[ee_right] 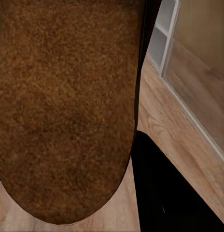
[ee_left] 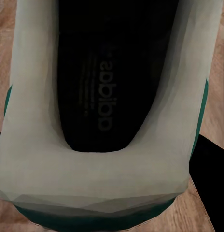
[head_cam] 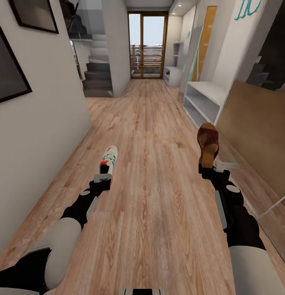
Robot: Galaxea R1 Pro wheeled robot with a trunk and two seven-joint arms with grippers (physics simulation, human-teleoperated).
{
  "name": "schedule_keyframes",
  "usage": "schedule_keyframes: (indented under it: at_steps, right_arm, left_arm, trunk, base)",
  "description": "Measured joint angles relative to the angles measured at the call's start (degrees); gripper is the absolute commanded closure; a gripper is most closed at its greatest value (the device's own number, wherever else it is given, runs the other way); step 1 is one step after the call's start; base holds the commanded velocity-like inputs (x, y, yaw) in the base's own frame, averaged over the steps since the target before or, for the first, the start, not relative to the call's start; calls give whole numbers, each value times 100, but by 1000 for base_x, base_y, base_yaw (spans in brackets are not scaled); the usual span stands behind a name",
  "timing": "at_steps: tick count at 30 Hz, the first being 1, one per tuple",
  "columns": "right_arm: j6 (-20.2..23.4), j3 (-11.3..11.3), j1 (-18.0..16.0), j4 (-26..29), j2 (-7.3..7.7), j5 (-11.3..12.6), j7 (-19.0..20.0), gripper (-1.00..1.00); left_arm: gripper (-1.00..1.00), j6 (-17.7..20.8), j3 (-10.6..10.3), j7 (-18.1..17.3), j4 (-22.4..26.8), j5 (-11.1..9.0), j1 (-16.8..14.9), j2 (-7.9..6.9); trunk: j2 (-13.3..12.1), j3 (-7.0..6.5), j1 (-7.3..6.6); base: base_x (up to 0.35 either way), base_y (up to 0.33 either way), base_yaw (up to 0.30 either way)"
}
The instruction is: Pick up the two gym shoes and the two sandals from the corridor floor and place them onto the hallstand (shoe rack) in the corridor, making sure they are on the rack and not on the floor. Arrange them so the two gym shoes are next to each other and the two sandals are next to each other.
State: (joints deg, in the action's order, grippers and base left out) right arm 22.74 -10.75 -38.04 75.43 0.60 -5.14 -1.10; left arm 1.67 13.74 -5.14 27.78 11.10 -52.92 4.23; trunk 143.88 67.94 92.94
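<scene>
One gym shoe (head_cam: 109,158), white with green stripes and a red tongue, hangs above the corridor floor (head_cam: 154,135) with my left gripper (head_cam: 103,177) shut on its heel. The left wrist view looks into its dark insole and white heel collar (ee_left: 112,181). My right gripper (head_cam: 214,167) is shut on the heel of a dark brown sandal (head_cam: 208,141), held toe-forward off the floor. The right wrist view shows the sandal's tan footbed (ee_right: 63,106) up close. The hallstand (head_cam: 173,75), pale with stepped shelves above, stands far down the corridor on the right.
A plain low white two-shelf bench (head_cam: 202,98) stands against the right wall just ahead of the sandal. A tan panel (head_cam: 257,131) leans close on the right. A white wall (head_cam: 40,123) runs along the left. Stairs (head_cam: 97,76) and a glass door (head_cam: 146,45) lie far ahead.
</scene>
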Motion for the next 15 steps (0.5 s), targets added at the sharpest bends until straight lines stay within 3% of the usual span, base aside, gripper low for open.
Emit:
schedule_keyframes:
  at_steps: [6, 15]
  right_arm:
    - [0, 0, 0, 0, 0, 0, 0, 100]
    - [0, 0, 0, -1, 0, 1, 0, 100]
  left_arm:
    - [100, 0, 0, -1, 0, 0, 1, 0]
    - [100, 0, 0, 0, -1, 2, 1, 0]
  trunk:
    - [-8, -190, -15]
    - [-9, -276, -15]
  base:
    - [0, 0, 0]
    - [0, 0, 0]
